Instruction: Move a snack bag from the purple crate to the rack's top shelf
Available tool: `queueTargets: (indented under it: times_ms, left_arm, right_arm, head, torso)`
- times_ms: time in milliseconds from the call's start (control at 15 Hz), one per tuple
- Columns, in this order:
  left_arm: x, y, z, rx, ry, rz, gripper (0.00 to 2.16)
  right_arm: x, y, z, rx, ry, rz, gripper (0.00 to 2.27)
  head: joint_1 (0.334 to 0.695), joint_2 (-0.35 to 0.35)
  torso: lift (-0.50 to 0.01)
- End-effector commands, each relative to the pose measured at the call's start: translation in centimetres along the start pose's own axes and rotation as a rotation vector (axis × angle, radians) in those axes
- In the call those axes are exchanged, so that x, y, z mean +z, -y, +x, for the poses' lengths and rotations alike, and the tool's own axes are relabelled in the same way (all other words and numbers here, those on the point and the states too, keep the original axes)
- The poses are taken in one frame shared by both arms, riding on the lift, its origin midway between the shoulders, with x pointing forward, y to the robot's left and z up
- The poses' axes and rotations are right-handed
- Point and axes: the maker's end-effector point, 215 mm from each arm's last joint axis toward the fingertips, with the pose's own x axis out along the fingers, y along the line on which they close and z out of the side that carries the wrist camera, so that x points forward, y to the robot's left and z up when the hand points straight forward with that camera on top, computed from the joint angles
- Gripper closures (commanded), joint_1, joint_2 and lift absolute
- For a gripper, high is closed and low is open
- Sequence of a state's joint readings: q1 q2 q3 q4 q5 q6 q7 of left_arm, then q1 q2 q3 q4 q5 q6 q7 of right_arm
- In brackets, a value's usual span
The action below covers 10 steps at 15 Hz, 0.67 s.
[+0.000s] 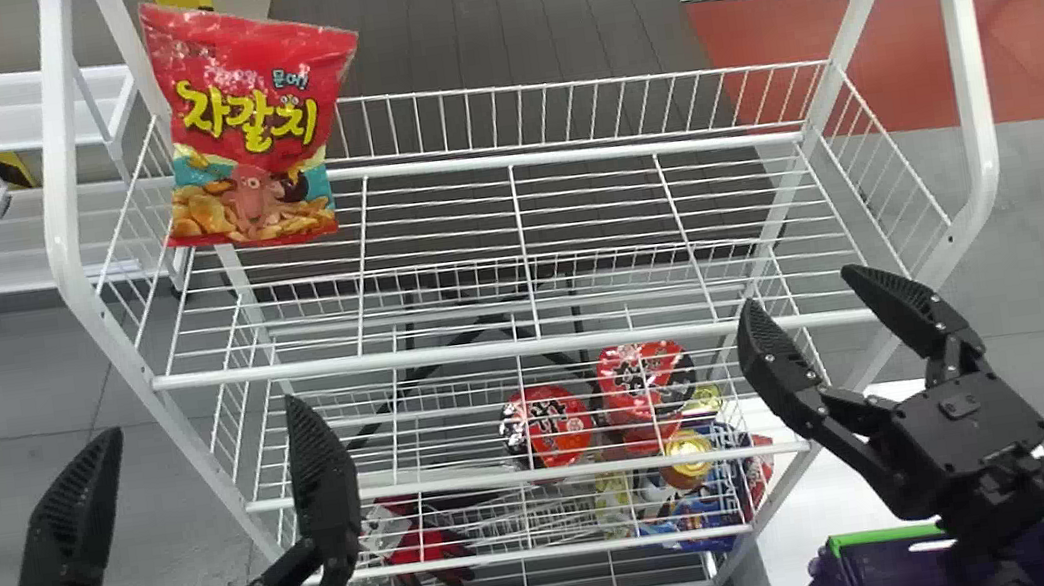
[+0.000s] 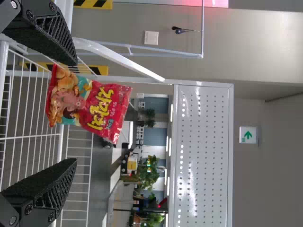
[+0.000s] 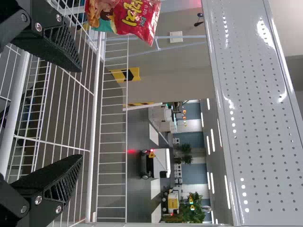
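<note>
Snack bag: red (image 1: 253, 127), on the rack's top shelf, far left corner by the side wires. Upright, front face toward the head camera. Out ahead of the left gripper (image 1: 199, 423), clear of both its fingers; well off to the left of the right gripper (image 1: 799, 287).
Left gripper: wide open, holding nothing. Sits near side of the rack, by its left post in the head view. Its wrist view has the bag beyond the gap between the fingers.
Right gripper: open, fingers well apart in its wrist view, nothing between them. Near the right end of the top shelf's front rail in the head view.
Rack: white wire (image 1: 589, 340), ahead of and between the two grippers. Top shelf has low wire walls at the back and sides.
Purple crate: green rim (image 1: 926, 530), behind the right gripper, partly covered by that arm. Contents hidden, can't call them.
Lower levels: two red-lidded tubs (image 1: 550, 425) (image 1: 640, 383), left of the right gripper and lower down. Blue packets (image 1: 698, 517) below those. Red and dark item, probably gloves (image 1: 430, 550), right of the left gripper; wires cross it, so not certain.
White cart: (image 1: 6, 124), beyond the left gripper, left of the rack.
</note>
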State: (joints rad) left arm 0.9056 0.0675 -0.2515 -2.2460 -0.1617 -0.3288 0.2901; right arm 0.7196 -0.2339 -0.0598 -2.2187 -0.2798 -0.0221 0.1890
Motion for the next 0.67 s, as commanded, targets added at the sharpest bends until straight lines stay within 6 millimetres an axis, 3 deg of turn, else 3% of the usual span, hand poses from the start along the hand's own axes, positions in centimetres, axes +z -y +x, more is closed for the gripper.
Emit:
queueTargets:
  times_ms: [0,600]
  left_arm:
    - [0.00,0.00,0.09,0.000,0.001,-0.002,0.09]
    - [0.15,0.35,0.33,-0.022,0.008,-0.010,0.09]
  right_arm:
    - [-0.27,0.02,-0.06,0.000,-0.006,-0.004,0.19]
    - [0.00,-0.03,0.07,0.003,0.001,-0.008,0.19]
  head:
    - [0.695,-0.091]
    - [0.695,-0.096]
  torso:
    - [-0.047]
    - [-0.083]
